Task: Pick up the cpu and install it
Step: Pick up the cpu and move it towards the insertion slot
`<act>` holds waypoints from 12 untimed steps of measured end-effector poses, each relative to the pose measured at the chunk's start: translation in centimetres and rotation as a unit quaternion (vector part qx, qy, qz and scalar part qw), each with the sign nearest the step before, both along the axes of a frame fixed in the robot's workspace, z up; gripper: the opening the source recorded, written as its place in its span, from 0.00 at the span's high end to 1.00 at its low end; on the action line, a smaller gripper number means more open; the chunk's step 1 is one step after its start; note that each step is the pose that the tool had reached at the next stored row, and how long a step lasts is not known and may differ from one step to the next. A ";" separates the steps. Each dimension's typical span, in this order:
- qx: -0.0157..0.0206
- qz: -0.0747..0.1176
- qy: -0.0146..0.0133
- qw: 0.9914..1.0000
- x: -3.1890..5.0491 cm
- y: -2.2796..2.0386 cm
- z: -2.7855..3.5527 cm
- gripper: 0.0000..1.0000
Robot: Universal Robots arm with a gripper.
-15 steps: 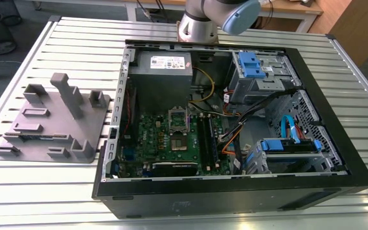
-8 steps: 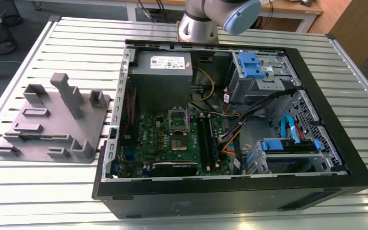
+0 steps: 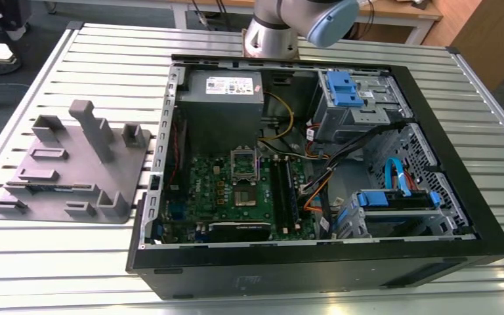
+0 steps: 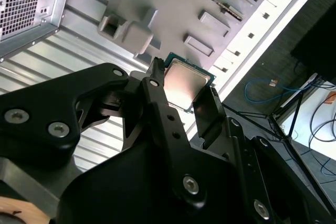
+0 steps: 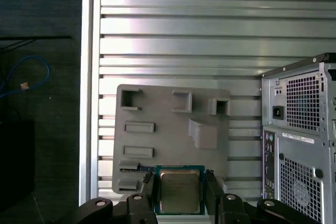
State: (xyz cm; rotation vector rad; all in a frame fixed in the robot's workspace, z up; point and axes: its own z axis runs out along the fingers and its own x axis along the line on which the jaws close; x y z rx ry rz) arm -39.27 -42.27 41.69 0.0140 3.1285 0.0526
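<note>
Gripping the cpu [image 5: 179, 191] by two opposite edges, the fingers [image 5: 149, 195] are holding it flat, probably sparing its contacts, above the grey tray [image 5: 157, 114] lying near the worktop [image 5: 184, 35] edge, beside the computer case [image 5: 299, 145].

Exterior view: even, bright overhead room light. The ribbed silver aluminium table [image 3: 103, 52] carries a soft sheen along the slat crests. The grey plastic tray with upright posts [image 3: 68, 177] throws faint, short shadows. The open black computer tower case [image 3: 322, 266] is dimmer inside, darkest under its wall at the exterior view's left.

First wrist view: broad pale glare bands lie across the table slats. The dark floor [image 5: 37, 129] is underexposed. The slats run straight out to the edges.

Second wrist view: the small flat square cpu with a shiny silver-grey metal top [image 4: 186, 85] reflects a warm pinkish glow. The black gripper [image 4: 183, 81] sits in shade, with dull highlights on its screws. The table's far slats blow out to white.
</note>
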 end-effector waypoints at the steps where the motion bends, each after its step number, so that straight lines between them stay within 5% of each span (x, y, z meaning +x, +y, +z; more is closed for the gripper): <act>1: 0.000 0.000 0.000 1.000 0.31 0.00 0.00 0.53; 12: 0.000 0.000 0.000 1.000 4.20 0.00 -0.02 0.53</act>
